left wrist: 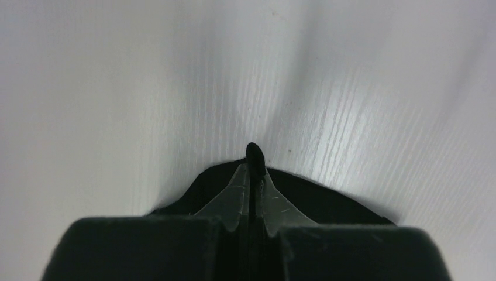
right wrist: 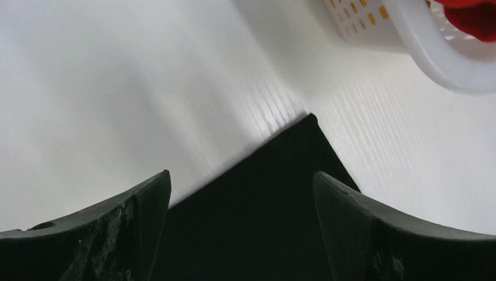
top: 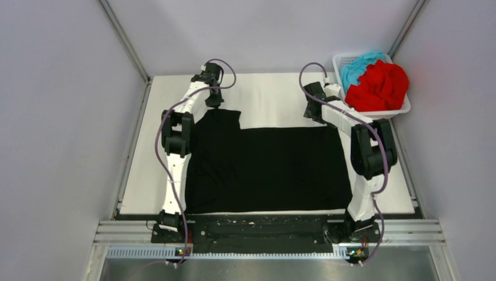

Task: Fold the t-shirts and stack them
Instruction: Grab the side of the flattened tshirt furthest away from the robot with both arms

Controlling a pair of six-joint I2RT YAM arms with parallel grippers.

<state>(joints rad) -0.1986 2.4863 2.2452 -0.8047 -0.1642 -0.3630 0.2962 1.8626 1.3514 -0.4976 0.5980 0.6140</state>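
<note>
I see the black t-shirt [top: 263, 170] spread flat on the white desk [top: 275, 93], covering the middle and near area between the two arms. One sleeve projects toward the far side at the shirt's far left corner.

The left tool [top: 214, 100] sits at the far edge of that sleeve. In the left wrist view its fingers [left wrist: 275, 202] are pressed together with a small fold of black cloth pinched at their tips, so I read this tool as clamped on the black t-shirt.

The right tool [right wrist: 241, 216] hovers over the far right corner of the same shirt. Its fingers are spread wide, one on each side of the corner. I cannot tell whether they touch the cloth.

A white mesh basket [top: 386, 113] stands at the far right corner of the desk, just beside the right arm. It holds the red t-shirt [top: 380, 88], bunched on top, and the teal-blue t-shirt [top: 357, 64], bunched at the basket's far left, partly under the red one.
</note>
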